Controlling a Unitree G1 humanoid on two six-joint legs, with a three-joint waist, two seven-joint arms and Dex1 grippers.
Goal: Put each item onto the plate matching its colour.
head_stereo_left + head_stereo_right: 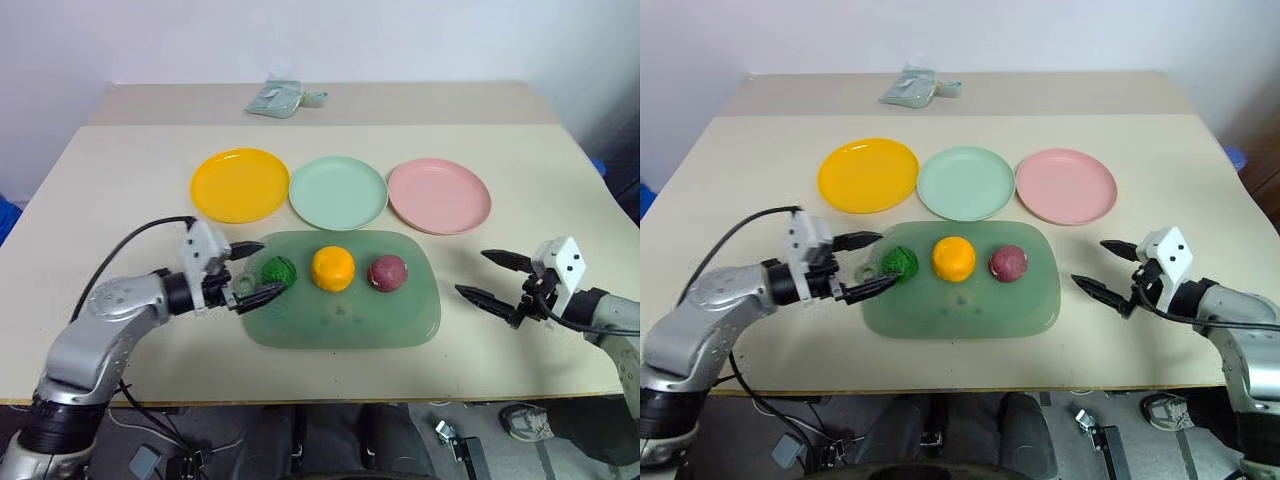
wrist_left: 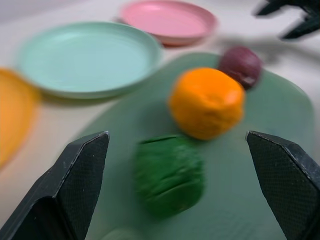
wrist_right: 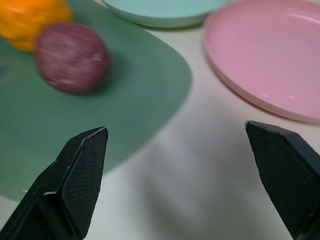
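No item placed yet: green ball [image 1: 279,270], orange ball [image 1: 332,268] and red ball [image 1: 387,272] all sit on the green board [image 1: 400,320]; yellow plate [image 1: 215,195], mint plate [image 1: 365,205] and pink plate [image 1: 465,205] bare. Left claw [image 1: 252,272] wide open, empty, flanking the green ball. Right claw [image 1: 492,277] wide open, empty, over the desk [image 1: 100,180].

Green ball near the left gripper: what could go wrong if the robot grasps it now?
1. The green ball sits close beside the orange ball on the green board; the open left gripper may bump the orange one as it closes in.
2. The balls are round, so a nudge could roll one off the board.
3. The mint plate lies between the yellow plate and the pink plate, so an imprecise drop may land wrongly.
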